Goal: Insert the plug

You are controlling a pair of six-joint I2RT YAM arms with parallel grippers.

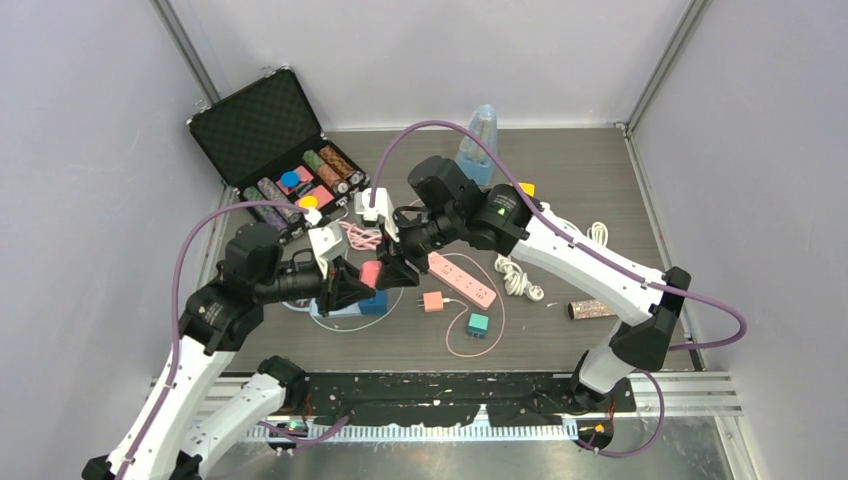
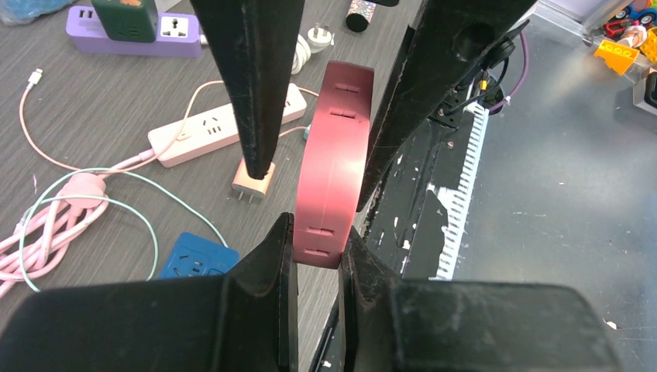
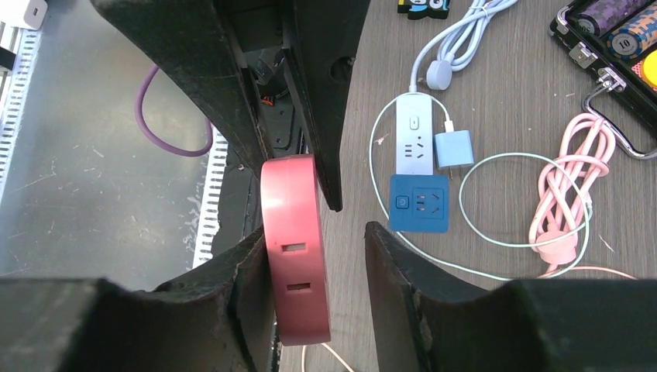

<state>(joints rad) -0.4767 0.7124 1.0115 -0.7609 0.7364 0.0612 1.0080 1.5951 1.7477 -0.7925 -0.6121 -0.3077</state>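
Nearest, a small teal cube charger [image 1: 478,323] and a blue square socket [image 1: 374,303] lie on the dark wood-grain table [image 1: 560,340]. Just beyond, left of centre, the left gripper [image 1: 358,283] is pinching a rounded red plastic socket block [image 1: 370,273], held above the table. The right gripper [image 1: 395,268] meets it from the right, its fingers spread around the same block: one finger touches it and the other stands apart. A pink power strip [image 1: 462,279] lies just to the right. At the far left, an open black case [image 1: 262,130] holds poker chips.
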